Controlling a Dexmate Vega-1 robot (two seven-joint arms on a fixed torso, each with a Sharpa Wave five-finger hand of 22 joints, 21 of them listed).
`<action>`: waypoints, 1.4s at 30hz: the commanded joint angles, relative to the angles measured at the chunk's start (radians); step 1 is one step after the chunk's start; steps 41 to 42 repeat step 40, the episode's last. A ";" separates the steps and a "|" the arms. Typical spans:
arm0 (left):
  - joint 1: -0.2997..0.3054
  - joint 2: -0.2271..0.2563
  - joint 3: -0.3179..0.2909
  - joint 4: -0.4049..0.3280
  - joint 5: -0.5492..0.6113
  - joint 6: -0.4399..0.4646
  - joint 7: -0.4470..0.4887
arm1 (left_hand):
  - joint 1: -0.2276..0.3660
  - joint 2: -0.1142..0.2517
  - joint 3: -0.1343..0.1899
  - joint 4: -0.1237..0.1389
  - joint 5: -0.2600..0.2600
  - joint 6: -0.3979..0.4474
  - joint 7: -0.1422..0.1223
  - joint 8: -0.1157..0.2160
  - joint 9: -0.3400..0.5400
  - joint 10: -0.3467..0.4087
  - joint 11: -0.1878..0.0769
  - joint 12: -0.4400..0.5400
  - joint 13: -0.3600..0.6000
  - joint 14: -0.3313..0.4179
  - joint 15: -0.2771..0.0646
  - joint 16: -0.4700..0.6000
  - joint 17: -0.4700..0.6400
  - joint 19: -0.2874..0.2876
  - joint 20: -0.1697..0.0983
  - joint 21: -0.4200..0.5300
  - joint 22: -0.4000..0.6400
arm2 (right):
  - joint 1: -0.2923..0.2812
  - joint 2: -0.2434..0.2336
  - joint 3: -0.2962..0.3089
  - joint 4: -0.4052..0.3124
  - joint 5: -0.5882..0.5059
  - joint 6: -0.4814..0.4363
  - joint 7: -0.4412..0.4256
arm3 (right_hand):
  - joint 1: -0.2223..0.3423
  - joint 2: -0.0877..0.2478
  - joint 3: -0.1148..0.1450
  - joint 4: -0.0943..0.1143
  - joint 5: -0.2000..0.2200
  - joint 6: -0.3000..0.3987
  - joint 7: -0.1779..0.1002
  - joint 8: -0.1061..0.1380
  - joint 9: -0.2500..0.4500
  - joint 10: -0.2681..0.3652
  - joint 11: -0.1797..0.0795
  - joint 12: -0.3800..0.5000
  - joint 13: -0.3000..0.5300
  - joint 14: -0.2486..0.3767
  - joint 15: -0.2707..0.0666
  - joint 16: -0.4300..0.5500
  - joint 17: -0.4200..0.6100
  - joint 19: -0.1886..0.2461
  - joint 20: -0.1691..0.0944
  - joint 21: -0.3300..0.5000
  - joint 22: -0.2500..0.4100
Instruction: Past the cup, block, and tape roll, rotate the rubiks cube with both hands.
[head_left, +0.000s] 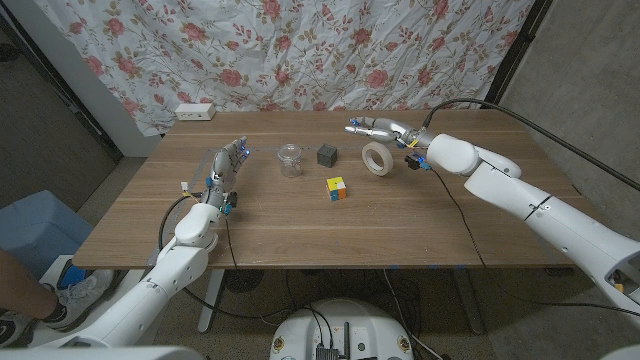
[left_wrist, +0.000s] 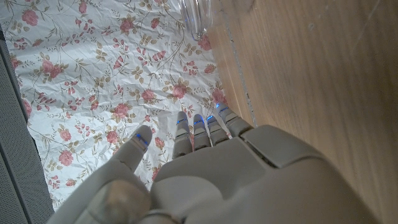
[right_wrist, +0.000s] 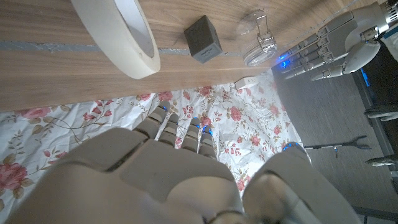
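Wooden table (head_left: 300, 225), unlabelled rubiks cube (head_left: 336, 188) untouched, left hand (head_left: 226, 170) and right hand (head_left: 378, 129) both empty, fingers extended

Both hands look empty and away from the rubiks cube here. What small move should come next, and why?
Probably bring both hands in toward the rubiks cube. It sits untouched on the table's middle, nearer the robot than the cup, block and tape roll. The left hand is open well off to its left, and the right hand is open beyond the tape roll, so neither can grip it yet.
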 joint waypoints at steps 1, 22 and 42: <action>-0.001 -0.010 0.004 0.003 0.003 -0.009 0.004 | -0.008 0.079 0.001 0.003 0.005 -0.002 0.005 0.004 0.003 0.002 -0.001 0.008 0.002 -0.003 -0.003 0.003 0.005 -0.002 0.000 0.005 0.003 | -0.043 0.008 0.041 0.052 0.092 0.049 -0.085 | -0.004 0.009 0.002 0.004 -0.002 0.010 -0.003 0.009 0.000 0.014 0.003 0.004 0.000 0.010 0.001 0.004 0.001 0.008 0.000 0.005 0.002; -0.007 -0.007 0.008 -0.003 0.004 0.018 0.013 | -0.007 0.080 0.002 0.006 0.005 0.001 0.006 0.007 0.004 0.003 0.000 0.009 0.002 -0.001 -0.004 0.003 0.005 0.000 0.003 0.007 0.003 | -0.094 0.040 0.095 0.162 0.249 0.134 -0.158 | -0.024 0.021 -0.001 0.012 -0.004 0.009 0.008 0.002 -0.001 0.013 0.009 -0.003 -0.002 0.004 -0.003 -0.003 -0.005 0.000 -0.001 -0.003 0.002; -0.040 0.002 0.028 0.004 0.006 0.096 0.021 | -0.006 0.080 0.003 0.008 0.006 0.007 0.006 0.009 0.004 0.003 -0.001 0.009 0.002 -0.003 0.000 0.003 0.004 0.001 0.005 0.007 0.003 | -0.167 0.141 0.158 0.395 0.410 0.370 -0.223 | -0.023 0.032 0.003 0.008 -0.003 0.037 0.005 0.007 -0.001 0.031 0.016 -0.001 -0.003 0.010 -0.026 -0.006 -0.014 -0.001 -0.008 -0.005 0.002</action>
